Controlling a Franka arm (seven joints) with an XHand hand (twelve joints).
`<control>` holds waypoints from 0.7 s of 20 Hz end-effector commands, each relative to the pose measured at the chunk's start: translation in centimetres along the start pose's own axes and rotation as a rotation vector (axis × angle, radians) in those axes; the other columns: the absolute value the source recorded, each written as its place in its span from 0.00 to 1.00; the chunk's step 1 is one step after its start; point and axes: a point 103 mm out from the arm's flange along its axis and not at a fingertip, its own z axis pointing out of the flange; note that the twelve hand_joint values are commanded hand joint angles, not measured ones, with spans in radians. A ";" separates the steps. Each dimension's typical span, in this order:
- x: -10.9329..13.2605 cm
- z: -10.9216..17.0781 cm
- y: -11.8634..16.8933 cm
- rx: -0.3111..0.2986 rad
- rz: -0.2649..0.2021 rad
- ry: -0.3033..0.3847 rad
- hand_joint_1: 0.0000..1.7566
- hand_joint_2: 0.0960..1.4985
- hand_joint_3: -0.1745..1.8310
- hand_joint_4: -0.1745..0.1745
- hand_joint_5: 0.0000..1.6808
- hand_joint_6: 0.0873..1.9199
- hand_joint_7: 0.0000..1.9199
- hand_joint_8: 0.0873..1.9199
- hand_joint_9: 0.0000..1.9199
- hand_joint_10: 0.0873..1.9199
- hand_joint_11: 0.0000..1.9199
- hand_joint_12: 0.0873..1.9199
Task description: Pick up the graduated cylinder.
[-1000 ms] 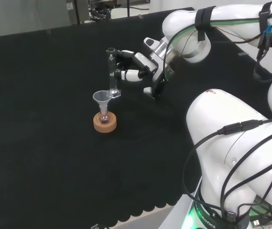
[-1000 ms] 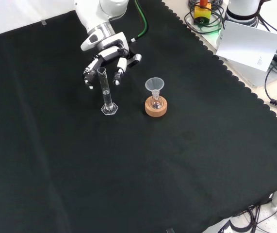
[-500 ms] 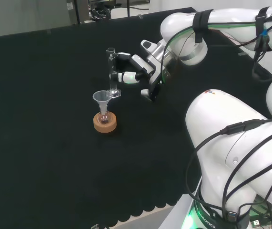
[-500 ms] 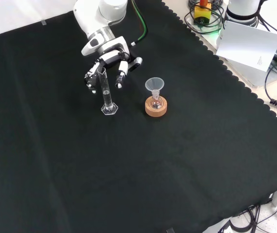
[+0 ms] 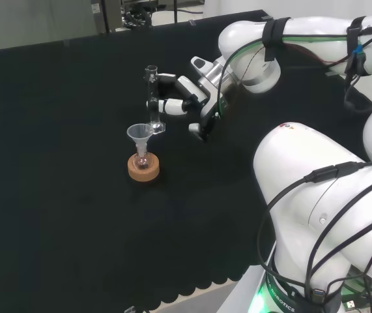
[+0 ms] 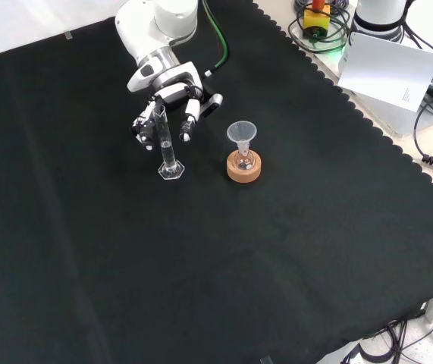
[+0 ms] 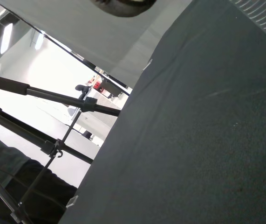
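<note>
You can see the graduated cylinder (image 6: 167, 145) standing straight up on the black surface (image 6: 277, 250), upper left of the front view. The hand (image 6: 172, 102) sits right behind it, fingers (image 5: 166, 104) spread at its top, on both sides. Touching? Cannot tell.
</note>
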 end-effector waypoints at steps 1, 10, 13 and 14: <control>-0.2 0.4 0.1 -0.004 0.005 0.024 0.60 0.61 0.00 0.47 0.37 0.02 0.31 0.28 0.38 0.23 0.19 0.66; -0.3 0.8 0.1 -0.016 0.006 0.033 0.61 0.62 0.00 0.53 0.38 0.15 0.34 0.25 0.42 0.19 0.21 0.65; -0.3 0.5 0.2 -0.025 0.010 0.033 0.62 0.63 0.00 0.54 0.37 0.23 0.35 0.25 0.43 0.19 0.22 0.65; -0.3 0.5 0.2 -0.027 0.011 0.033 0.62 0.63 0.00 0.55 0.37 0.23 0.34 0.25 0.43 0.19 0.22 0.65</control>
